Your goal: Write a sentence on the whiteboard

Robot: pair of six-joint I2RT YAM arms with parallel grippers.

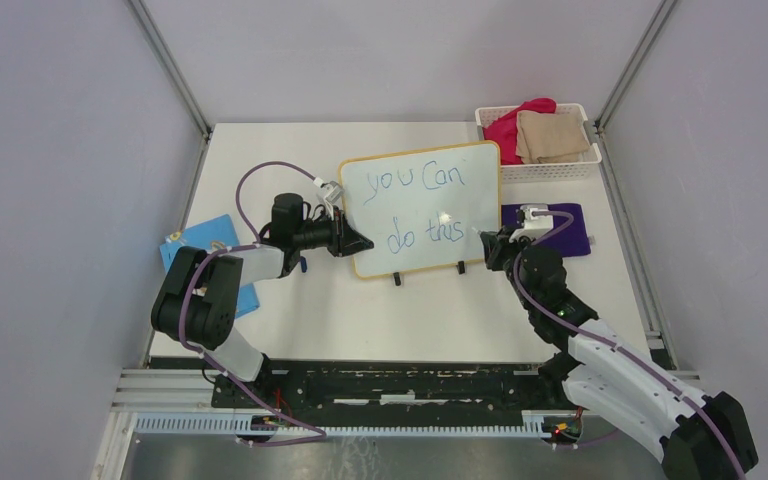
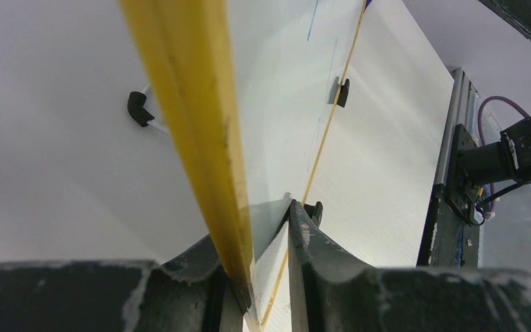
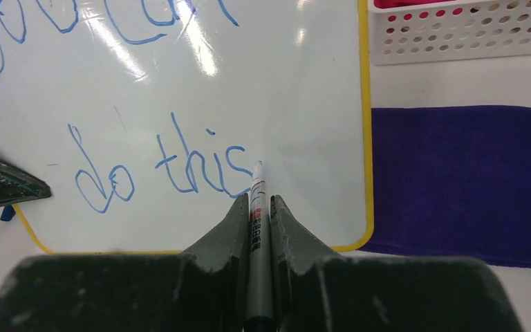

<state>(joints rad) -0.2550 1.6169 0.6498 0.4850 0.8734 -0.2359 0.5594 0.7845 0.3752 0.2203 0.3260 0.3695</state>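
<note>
Top: whiteboard (image 1: pixel 480 195) mid-table (image 1: pixel 360 320), propped on its black feet. The sentence (image 1: pixel 443 180) reads "you Can do this", blue, in two lines. Left gripper (image 1: pixel 358 241) is at the board's left rim, right gripper (image 1: pixel 490 245) at its lower right. Purple cloth (image 1: pixel 565 228) just right of the board, white basket (image 1: pixel 550 168) of cloths behind it, blue card (image 1: pixel 205 245) far left.

Left wrist: jaws clamped on the board's yellow rim (image 2: pixel 200 138); black foot (image 2: pixel 342 92) beyond.

Right wrist: jaws pinched on a marker (image 3: pixel 257 228), tip held off the board near the "s". The left gripper's finger intrudes at the board's left edge.
</note>
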